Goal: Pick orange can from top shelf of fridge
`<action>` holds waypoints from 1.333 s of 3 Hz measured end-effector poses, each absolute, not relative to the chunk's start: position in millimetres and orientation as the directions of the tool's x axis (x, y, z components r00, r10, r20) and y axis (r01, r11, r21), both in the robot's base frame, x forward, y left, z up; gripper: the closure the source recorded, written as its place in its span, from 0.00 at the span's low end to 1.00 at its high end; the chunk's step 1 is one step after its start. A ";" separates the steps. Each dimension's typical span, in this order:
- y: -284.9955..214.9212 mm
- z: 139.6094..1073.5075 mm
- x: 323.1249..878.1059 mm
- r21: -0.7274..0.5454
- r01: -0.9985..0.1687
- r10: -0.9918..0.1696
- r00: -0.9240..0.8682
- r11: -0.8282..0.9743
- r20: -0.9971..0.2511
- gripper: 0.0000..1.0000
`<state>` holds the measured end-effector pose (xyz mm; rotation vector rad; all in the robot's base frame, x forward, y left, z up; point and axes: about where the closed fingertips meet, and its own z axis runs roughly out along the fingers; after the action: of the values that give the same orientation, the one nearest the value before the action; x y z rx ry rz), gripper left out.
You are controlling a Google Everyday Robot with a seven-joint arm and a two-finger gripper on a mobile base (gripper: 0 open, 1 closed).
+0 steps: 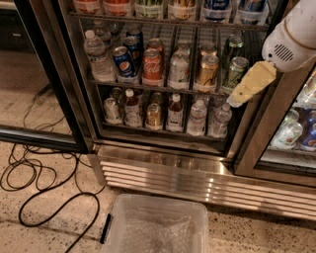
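Observation:
The fridge (163,148) stands open before me. Its top shelf (168,21) runs along the upper edge, and only the bottoms of its containers show, two of them orange-red at the left (117,6). I cannot tell whether one of these is the orange can. A copper-orange can with a silvery rim (207,70) stands on the rack below, right of centre. My gripper (237,100), yellowish on a white arm (291,39), hangs at the right of the opening, just right of that can, pointing down-left and holding nothing.
A blue Pepsi can (123,62) and a red Coca-Cola can (152,66) stand on the middle rack, with bottles around and below. The glass door (44,74) is open at left. Black cables (34,183) lie on the floor. A clear plastic bin (155,230) sits below the ribbed base (197,178).

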<state>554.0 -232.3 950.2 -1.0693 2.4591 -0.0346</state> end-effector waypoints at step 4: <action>-132.1 965.9 557.9 -0.111 -0.689 -0.599 -0.524 0.716 -0.606 0.00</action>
<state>557.9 -132.1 965.9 -0.9739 2.2895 0.1881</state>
